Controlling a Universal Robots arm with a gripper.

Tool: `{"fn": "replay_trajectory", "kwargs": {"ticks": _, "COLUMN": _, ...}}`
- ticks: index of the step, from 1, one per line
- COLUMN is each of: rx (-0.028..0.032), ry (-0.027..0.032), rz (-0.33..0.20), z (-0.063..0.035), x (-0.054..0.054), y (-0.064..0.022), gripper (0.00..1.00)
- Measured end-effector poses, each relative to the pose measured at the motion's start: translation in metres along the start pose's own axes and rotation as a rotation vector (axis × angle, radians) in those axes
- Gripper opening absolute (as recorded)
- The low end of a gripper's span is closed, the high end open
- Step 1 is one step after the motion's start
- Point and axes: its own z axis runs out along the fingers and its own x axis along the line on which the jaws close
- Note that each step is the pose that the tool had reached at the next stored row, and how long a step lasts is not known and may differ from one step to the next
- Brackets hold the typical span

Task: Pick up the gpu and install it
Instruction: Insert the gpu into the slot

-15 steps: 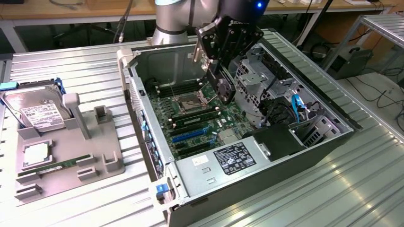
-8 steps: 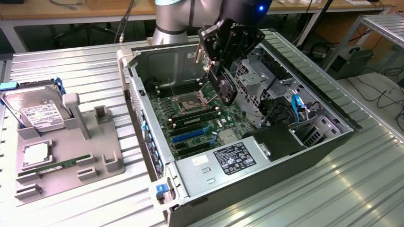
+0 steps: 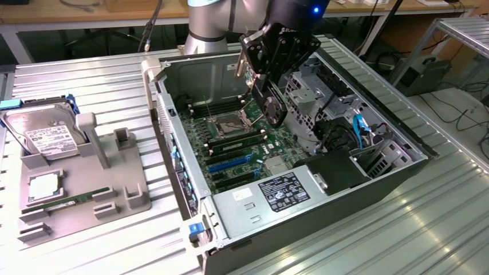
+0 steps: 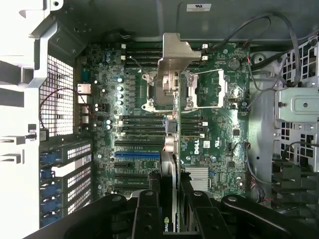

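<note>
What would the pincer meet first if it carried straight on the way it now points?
Probably the motherboard: the pincer points down at it, and the graphics card it grips would touch first, near the processor socket. Depth is unclear.

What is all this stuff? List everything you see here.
case: one, black and silver, open, on the table.
motherboard: one, green, inside the case.
power supply: one, silver with a black label, at the case's near end.
tray: one, grey, at the exterior view's left.
hard drive: one, silver with a white label, propped in the tray.
processor: one, silver, in the tray.
memory stick: one, green, in the tray.
table: one, ribbed silver, under everything.
gpu: one, dark, held above the motherboard.
arm: one, silver-grey, behind the case.
gripper: one, black, shut on the gpu.
</note>
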Motion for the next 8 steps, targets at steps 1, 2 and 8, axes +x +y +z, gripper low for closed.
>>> {"fn": "replay_trajectory", "kwargs": {"ticks": 1, "rx": 0.0, "ry": 0.0, "rz": 0.0, "z": 0.0, "x": 0.0, "y": 0.0, "gripper": 0.26}}
{"fn": "replay_trajectory", "kwargs": {"ticks": 2, "rx": 0.0, "ry": 0.0, "rz": 0.0, "z": 0.0, "x": 0.0, "y": 0.0, "gripper": 0.26}}
{"fn": "replay_trajectory", "kwargs": {"ticks": 8, "rx": 0.0047, "ry": 0.0027, "rz": -0.106, "z": 0.0004, "x": -0.0002, "y": 0.0, "gripper": 0.26}}
